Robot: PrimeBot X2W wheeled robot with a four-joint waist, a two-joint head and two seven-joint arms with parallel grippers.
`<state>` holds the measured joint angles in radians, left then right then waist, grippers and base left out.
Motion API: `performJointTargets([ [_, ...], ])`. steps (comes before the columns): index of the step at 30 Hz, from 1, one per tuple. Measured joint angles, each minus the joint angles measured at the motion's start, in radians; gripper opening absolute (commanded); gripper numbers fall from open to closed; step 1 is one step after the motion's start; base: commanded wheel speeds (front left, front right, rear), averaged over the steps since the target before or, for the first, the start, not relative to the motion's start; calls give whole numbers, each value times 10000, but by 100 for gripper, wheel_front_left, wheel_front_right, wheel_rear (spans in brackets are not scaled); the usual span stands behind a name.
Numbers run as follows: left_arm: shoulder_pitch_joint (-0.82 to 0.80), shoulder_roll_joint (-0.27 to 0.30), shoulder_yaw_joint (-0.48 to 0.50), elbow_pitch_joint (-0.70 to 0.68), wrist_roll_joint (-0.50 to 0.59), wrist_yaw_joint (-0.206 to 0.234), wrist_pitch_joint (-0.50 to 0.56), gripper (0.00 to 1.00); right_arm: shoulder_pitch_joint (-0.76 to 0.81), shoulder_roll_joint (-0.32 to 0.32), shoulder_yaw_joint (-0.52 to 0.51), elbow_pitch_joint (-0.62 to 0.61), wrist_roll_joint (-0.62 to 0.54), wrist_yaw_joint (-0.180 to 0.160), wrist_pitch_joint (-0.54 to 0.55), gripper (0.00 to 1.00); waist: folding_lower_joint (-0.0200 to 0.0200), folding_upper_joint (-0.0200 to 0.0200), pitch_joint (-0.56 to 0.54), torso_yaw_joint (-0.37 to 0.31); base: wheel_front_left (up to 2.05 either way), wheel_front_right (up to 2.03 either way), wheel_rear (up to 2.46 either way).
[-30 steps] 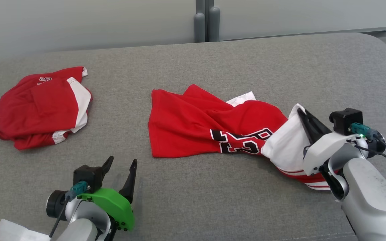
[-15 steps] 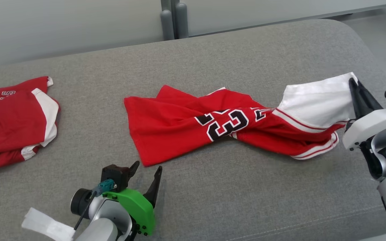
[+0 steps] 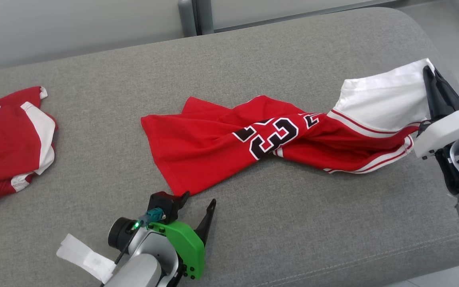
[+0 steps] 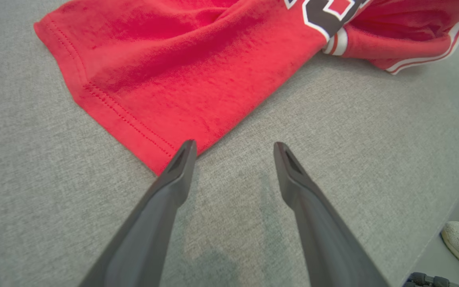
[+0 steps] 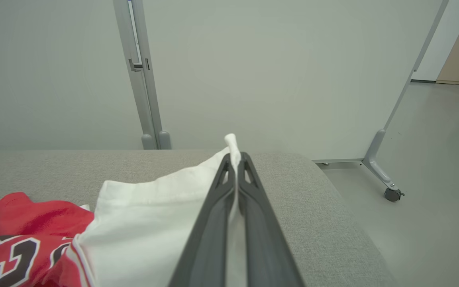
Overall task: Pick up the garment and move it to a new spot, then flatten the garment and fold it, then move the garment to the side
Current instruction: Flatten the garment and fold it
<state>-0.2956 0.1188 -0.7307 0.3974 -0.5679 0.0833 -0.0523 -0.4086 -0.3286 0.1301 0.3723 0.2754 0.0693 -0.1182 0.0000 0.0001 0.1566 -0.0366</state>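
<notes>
Ok so, standing here watching this: the garment (image 3: 229,147), a red jersey with a black number on it, is strung out across the bench (image 3: 293,239) from about the middle to the right end. The right gripper (image 3: 428,71) is clamped tight on the white panel (image 3: 385,99) at the right end of the bench and holds that bit up off the surface. From its own camera you can see a thin sliver of white cloth squeezed between the two fingers (image 5: 213,223). The left gripper (image 3: 199,198) is wide open with nothing in it, down by the front of the bench. One finger (image 4: 173,179) sits right at the red hem corner. I can't tell if it's actually touching the cloth.

Progress-wise I'd say early days. The pickup is done on one side only. The jersey is twisted through the middle, around the number, so it's nowhere near flat. No fold and no move to the side yet either. My guess is the left one needs that hem corner before any flattening can happen.

There's a second red garment (image 3: 10,135) bunched up at the left end of the bench.
</notes>
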Motion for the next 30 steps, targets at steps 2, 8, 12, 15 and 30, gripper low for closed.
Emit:
performJointTargets([
  [2,-116,-12,-59,188,146,-2,-15,100,-113,2,94,-151,-2,8,50,0,0,0,9,-2,0,0,0],
  [8,-456,-90,-86,506,272,-8,-155,100,-221,-10,449,-543,-79,115,267,0,0,0,-24,-37,0,0,0],
  [12,-482,-178,-25,723,261,-35,-349,100,-483,-86,840,-867,-337,274,412,0,0,0,-119,-50,0,0,0],
  [15,-482,-288,-31,802,249,-127,-462,100,-837,-299,1078,-1290,-424,360,556,0,0,0,-223,-17,0,0,0],
  [30,-474,-656,42,1062,-259,-228,-1097,100,-2577,-573,2731,-3799,188,552,2125,0,0,0,-889,896,0,0,0],
])
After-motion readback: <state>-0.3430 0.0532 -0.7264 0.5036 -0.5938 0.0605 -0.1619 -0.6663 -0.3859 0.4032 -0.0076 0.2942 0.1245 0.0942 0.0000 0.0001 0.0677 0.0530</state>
